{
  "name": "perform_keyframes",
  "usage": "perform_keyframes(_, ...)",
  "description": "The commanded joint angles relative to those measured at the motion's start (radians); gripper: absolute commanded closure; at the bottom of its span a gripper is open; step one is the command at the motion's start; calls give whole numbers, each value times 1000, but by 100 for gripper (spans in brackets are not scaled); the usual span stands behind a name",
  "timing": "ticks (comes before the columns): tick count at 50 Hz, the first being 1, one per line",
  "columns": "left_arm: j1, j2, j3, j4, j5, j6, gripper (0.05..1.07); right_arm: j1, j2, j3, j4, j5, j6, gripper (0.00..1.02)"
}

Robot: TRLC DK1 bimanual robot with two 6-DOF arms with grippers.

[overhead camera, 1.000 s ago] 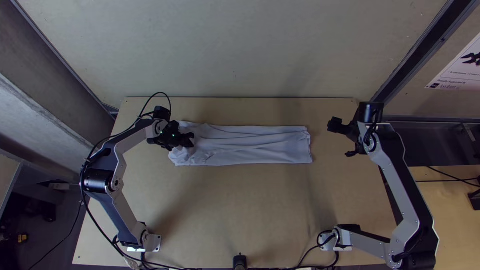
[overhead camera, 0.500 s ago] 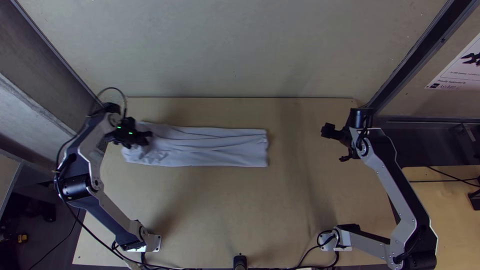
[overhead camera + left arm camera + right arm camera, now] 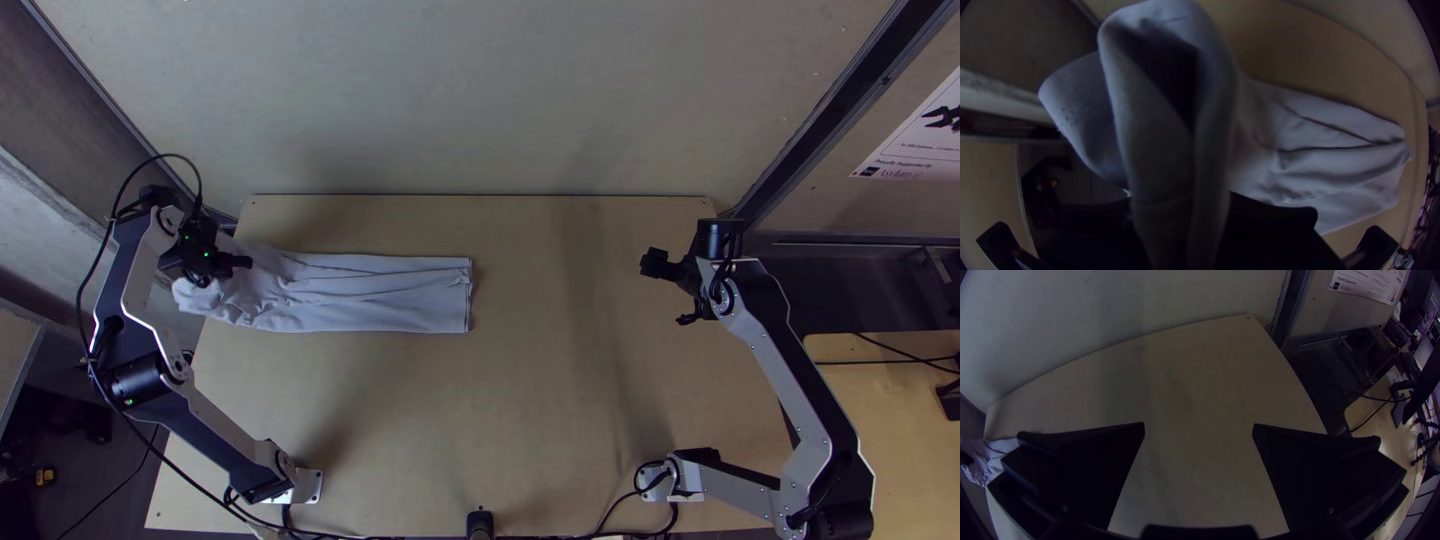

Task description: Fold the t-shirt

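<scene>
Black left gripper (image 3: 1180, 200) is dragging pale lilac-grey fabric t-shirt (image 3: 380, 295) sideways, jaws clamping bunched end, rest trailing beyond them; likely repositioning for folding. Black right gripper (image 3: 1198, 423) is gaping wide, empty.

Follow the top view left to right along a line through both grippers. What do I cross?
Left arm → left gripper, shut on the t-shirt's end → t-shirt → open right gripper → right arm.

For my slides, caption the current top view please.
Left end effector gripping one end of the long, narrow folded t-shirt.
</scene>
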State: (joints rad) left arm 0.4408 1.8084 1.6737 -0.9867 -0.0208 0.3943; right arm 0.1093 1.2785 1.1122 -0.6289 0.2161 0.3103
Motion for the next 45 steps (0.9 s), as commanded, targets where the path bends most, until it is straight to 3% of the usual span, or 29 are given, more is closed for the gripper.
perform_keyframes(1, -80, -115, 6, -26, -21, 3, 105, 6, -22, -31, 9, -4, 16, 3)
perform_keyframes(12, -286, -176, -23, -52, -120, -91, 105, -11, -38, -58, 9, -4, 13, 3)
perform_keyframes(25, -530, -167, -42, -98, -343, -198, 105, -54, -73, -87, 9, -4, -4, 3)
perform_keyframes(45, -786, -50, 9, -167, -462, -314, 105, -69, -102, -112, 9, -6, 3, 3)
